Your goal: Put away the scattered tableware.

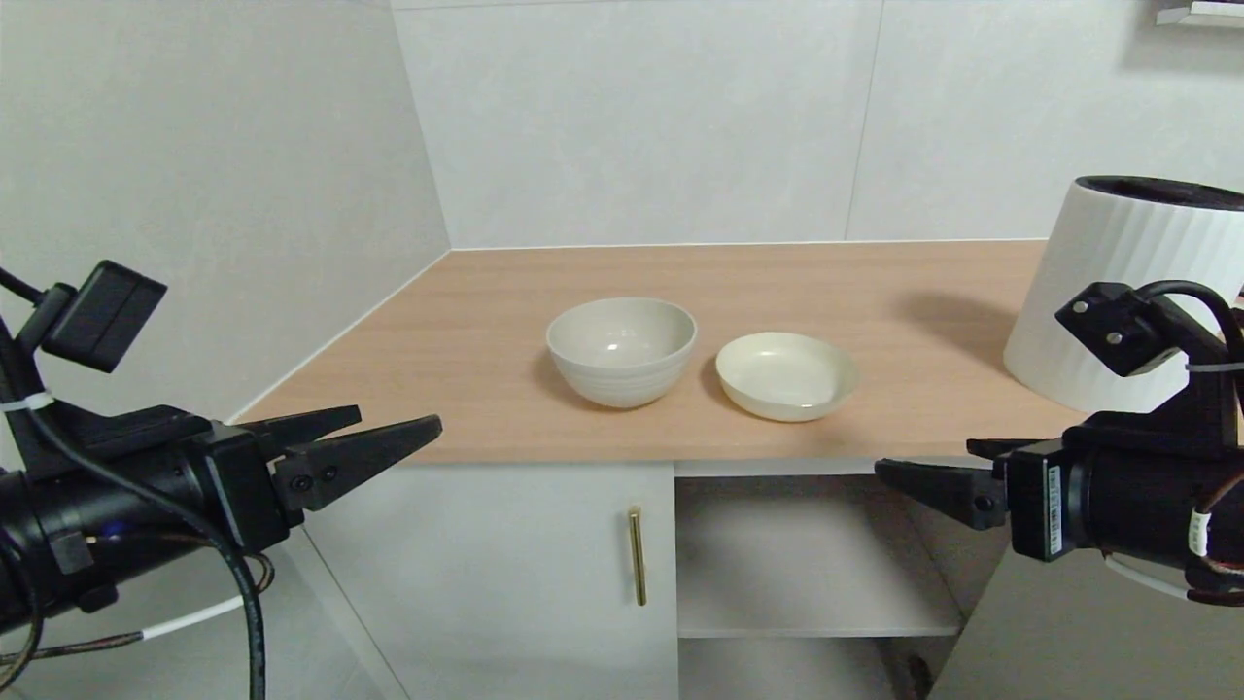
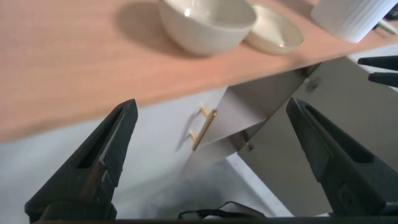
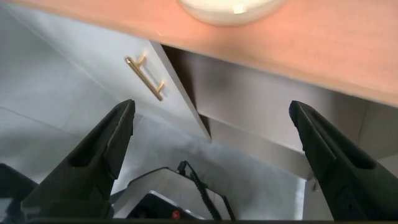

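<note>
Tableware is seen as two pieces, both resting on the light wooden countertop (image 1: 875, 292), and neither is put away yet. Below the counter edge, the white cabinet's open compartment (image 1: 816, 564) is judged the likely place for them; the closed white door (image 1: 505, 574) stands beside it. A white ribbed cylindrical container (image 1: 1118, 282) is stood at the counter's right end. The cream deep ceramic bowl (image 1: 622, 350) is set near the middle, and the cream shallow dish (image 1: 787, 374) is placed just beside it to the right, not touching. The left gripper (image 1: 398, 418) and right gripper (image 1: 923, 456) are held in front of the counter edge, fingers spread, nothing gripped. Both pick-ups and both placements are judged to remain.
</note>
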### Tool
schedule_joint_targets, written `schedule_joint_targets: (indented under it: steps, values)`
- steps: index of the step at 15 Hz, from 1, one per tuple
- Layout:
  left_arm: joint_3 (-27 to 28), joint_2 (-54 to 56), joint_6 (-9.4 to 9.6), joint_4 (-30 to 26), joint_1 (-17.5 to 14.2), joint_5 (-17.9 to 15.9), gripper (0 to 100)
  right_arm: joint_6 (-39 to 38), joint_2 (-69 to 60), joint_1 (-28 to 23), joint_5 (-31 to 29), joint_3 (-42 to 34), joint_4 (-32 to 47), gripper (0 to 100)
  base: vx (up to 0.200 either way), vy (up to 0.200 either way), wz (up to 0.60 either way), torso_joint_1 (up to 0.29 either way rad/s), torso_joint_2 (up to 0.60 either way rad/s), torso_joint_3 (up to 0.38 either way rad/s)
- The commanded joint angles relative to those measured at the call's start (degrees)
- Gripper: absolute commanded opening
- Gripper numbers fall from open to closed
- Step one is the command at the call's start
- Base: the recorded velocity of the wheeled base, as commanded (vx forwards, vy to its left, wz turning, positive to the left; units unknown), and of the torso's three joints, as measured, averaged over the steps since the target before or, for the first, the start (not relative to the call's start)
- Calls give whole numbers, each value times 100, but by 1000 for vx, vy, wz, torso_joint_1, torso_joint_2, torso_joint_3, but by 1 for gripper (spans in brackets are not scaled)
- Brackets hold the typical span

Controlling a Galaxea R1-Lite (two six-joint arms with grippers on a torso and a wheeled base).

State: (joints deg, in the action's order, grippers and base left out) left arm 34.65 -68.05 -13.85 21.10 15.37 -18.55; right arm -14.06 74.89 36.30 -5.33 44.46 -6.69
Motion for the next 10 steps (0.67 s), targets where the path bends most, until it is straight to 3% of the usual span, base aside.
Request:
schedule_joint_targets:
  steps: [1,5,7,10]
  values:
    - [7,-24,-4,-1,1,1,100,-1,26,0,5,-7,1,100,0,0,0,203,-476,-286]
    - [25,-68,-4,-1,1,1,100,8,44,8,32,-16,1,100,0,0,0,209,-480,-279]
    - [341,-253,-39,-36,-61,54,100,70,61,8,102,1,-25,100,0,0,0,198,-447,-244]
    - [701,-560,-162,-150,-69,10,100,245,342,0,190,230,-166,100,0,0,0,64,-137,-79]
